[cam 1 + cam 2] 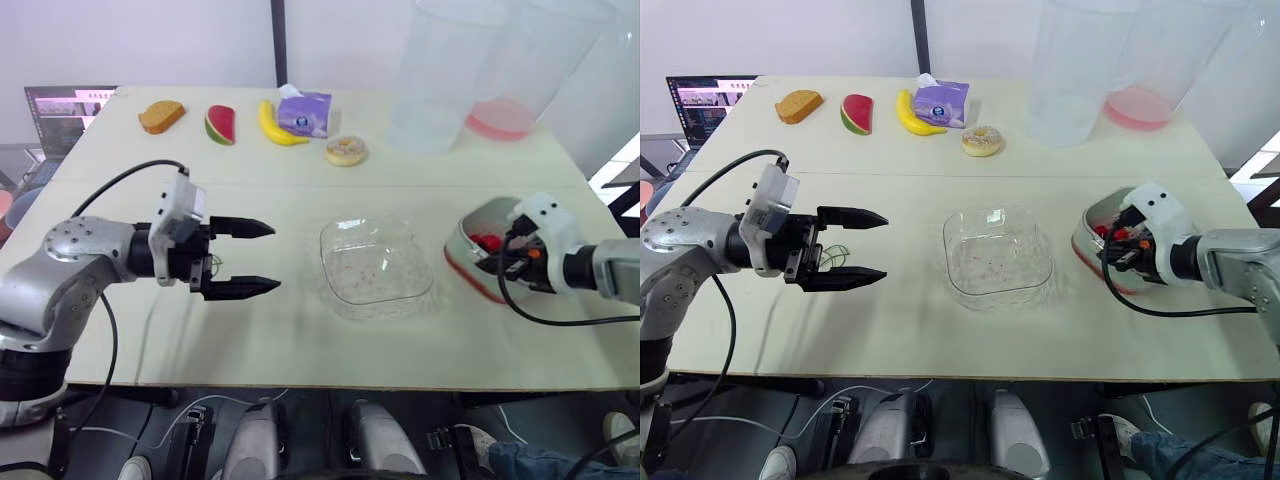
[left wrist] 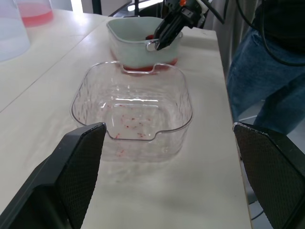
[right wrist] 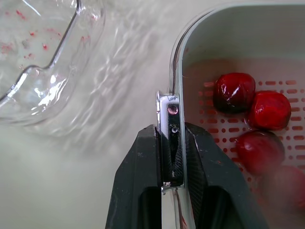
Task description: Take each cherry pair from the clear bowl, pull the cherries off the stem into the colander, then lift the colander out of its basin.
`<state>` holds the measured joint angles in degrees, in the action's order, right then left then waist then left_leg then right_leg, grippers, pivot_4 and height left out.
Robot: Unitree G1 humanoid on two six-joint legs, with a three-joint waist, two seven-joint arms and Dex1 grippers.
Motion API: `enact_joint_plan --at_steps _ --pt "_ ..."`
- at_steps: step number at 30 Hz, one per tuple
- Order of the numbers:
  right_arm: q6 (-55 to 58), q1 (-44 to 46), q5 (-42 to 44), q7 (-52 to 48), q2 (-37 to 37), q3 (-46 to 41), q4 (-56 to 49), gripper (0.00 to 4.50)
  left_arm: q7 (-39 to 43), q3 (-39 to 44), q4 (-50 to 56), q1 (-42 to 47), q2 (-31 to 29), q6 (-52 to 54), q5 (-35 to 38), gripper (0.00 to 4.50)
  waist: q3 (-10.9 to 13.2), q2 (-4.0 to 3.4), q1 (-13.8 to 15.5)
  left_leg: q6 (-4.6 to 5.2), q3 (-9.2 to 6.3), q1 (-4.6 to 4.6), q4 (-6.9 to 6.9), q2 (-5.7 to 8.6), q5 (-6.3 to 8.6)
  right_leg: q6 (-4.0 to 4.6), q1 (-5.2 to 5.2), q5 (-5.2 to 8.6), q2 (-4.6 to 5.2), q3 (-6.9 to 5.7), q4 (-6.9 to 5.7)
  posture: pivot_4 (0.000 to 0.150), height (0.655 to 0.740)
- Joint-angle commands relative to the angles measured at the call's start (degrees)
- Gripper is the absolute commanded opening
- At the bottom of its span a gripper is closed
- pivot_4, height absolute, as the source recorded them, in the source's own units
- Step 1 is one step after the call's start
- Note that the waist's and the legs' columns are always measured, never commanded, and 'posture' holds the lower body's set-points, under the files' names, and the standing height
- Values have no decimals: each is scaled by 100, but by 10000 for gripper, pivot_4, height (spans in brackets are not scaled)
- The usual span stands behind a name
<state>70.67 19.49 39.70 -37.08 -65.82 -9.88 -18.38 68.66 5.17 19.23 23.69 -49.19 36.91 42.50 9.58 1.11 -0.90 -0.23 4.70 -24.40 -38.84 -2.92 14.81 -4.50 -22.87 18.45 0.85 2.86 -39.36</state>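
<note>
Clear bowl (image 1: 375, 268) is sitting in the middle of the table (image 1: 300, 340), holding nothing but red smears. Cherries (image 3: 233, 91) are lying loose on the colander (image 3: 205, 43) floor, and the colander is seated in its basin (image 1: 465, 277) toward the right edge.

I'm reading this as the lift step. Right gripper (image 3: 170, 131) is pinching a white tab on the colander's rim, one finger inside the wall and one outside, with the rim running along the fingers.

Left gripper (image 1: 275, 257) is hanging spread wide on the bowl's far side, well apart from the colander. What looks like a thin green stem (image 1: 837, 255) is lying by its palm.

Right arm is the one placed. I'm judging the pull goes straight up, basin left down.
</note>
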Motion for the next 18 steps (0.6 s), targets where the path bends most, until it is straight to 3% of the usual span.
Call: enact_joint_plan --at_steps 1,18 --pt "118 209 38 -30 -161 -458 -161 1813 44 16 90 110 -20 -45 36 45000 0 0 1 0 0 0 0 0 0 0 0 0 0 0 0 1500 7400" --pt "521 192 -33 -47 -211 -894 -322 1813 -13 -146 41 259 32 1 28 45000 0 0 9 1 2 -1 1 1 0 0 -1 0 4 0 1 1500 7400"
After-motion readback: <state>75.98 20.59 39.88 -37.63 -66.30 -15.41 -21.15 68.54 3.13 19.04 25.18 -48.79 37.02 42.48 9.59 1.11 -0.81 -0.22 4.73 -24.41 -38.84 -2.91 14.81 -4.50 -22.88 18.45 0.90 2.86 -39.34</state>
